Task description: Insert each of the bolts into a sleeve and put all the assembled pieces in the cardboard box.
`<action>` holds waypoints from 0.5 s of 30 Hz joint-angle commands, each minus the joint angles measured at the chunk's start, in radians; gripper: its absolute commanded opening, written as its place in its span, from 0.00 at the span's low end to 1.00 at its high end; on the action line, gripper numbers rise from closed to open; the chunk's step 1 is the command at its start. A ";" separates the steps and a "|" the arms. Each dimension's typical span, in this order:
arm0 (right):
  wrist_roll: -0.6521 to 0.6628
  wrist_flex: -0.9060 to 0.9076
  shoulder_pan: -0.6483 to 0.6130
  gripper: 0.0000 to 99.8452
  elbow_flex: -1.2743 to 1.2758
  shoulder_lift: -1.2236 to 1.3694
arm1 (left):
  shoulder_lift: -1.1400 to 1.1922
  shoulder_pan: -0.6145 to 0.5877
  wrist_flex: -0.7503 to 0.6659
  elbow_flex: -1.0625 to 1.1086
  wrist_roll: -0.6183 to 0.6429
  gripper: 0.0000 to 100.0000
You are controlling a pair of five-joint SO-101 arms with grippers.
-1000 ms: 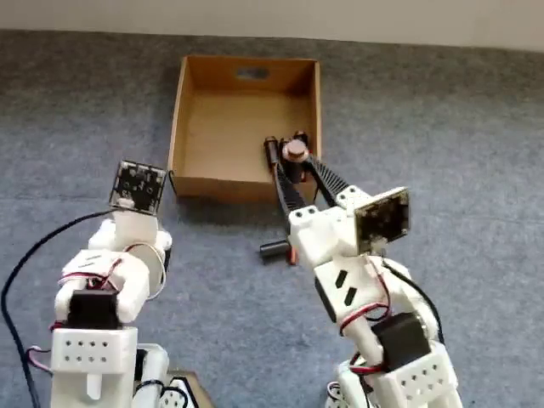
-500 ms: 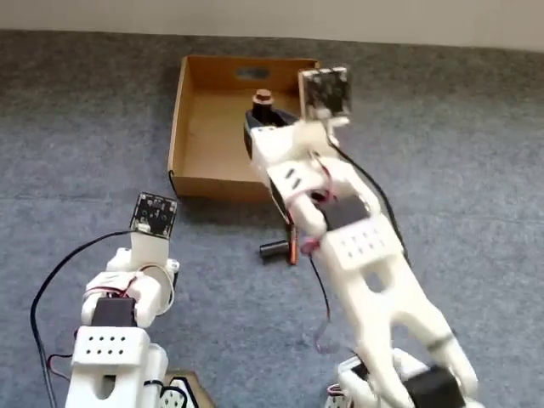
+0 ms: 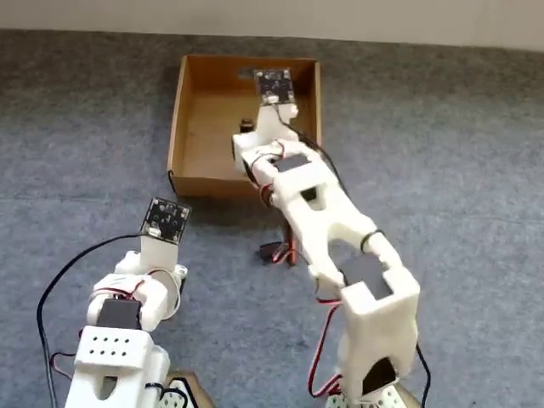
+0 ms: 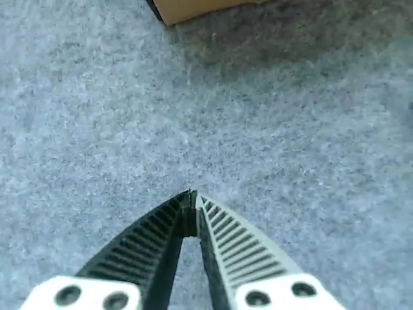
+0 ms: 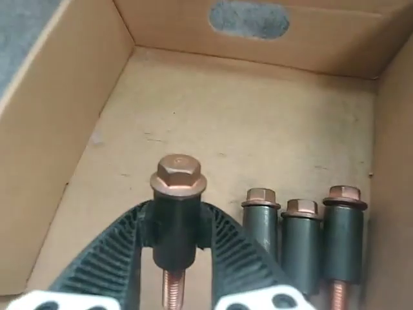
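My right gripper (image 5: 175, 223) pinches an assembled bolt and sleeve (image 5: 178, 184) inside the cardboard box (image 5: 71, 123), beside three finished pieces (image 5: 301, 236), so I judge that lowering and releasing comes next.

three assembled pieces (image 5: 302, 239) crowd one side wall of cardboard box (image 5: 58, 116) (rest of floor bare)

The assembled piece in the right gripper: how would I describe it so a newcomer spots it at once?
Look inside the cardboard box. Three bolt-and-sleeve pieces sit side by side near one side wall; apart from them is a fourth piece, a dark sleeve with a copper hex bolt through it. It alone is clamped in the right gripper.
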 commanded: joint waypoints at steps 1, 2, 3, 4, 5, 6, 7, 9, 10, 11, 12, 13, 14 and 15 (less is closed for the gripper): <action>-0.009 0.047 0.019 0.01 -0.122 0.025 | -0.008 0.012 -0.017 -0.004 -0.006 0.02; -0.009 0.084 0.018 0.01 -0.143 0.042 | -0.008 0.012 -0.017 -0.004 -0.006 0.02; -0.009 0.125 0.018 0.01 -0.170 0.058 | -0.008 0.012 -0.017 -0.004 -0.006 0.02; -0.009 0.165 0.019 0.01 -0.199 0.073 | -0.008 0.012 -0.017 -0.004 -0.006 0.02; -0.009 0.202 0.022 0.01 -0.229 0.093 | -0.008 0.012 -0.017 -0.004 -0.006 0.02; -0.009 0.229 0.027 0.01 -0.263 0.113 | -0.008 0.012 -0.018 -0.004 -0.006 0.02; -0.009 0.252 0.035 0.01 -0.295 0.139 | -0.008 0.012 -0.018 -0.004 -0.006 0.02; -0.011 0.283 0.042 0.01 -0.361 0.194 | -0.008 0.010 -0.018 -0.004 -0.008 0.02; -0.011 0.300 0.044 0.01 -0.395 0.223 | -0.008 0.010 -0.018 -0.004 -0.008 0.02; -0.011 0.320 0.044 0.01 -0.429 0.251 | -0.008 0.010 -0.018 -0.004 -0.008 0.02; -0.011 0.341 0.044 0.01 -0.461 0.275 | -0.008 0.010 -0.018 -0.004 -0.008 0.02; -0.011 0.367 0.044 0.01 -0.495 0.297 | -0.008 0.010 -0.018 -0.004 -0.008 0.02; -0.011 0.392 0.041 0.01 -0.526 0.317 | -0.008 0.010 -0.018 -0.004 -0.008 0.02; -0.011 0.415 0.039 0.01 -0.555 0.337 | -0.008 0.010 -0.018 -0.004 -0.008 0.02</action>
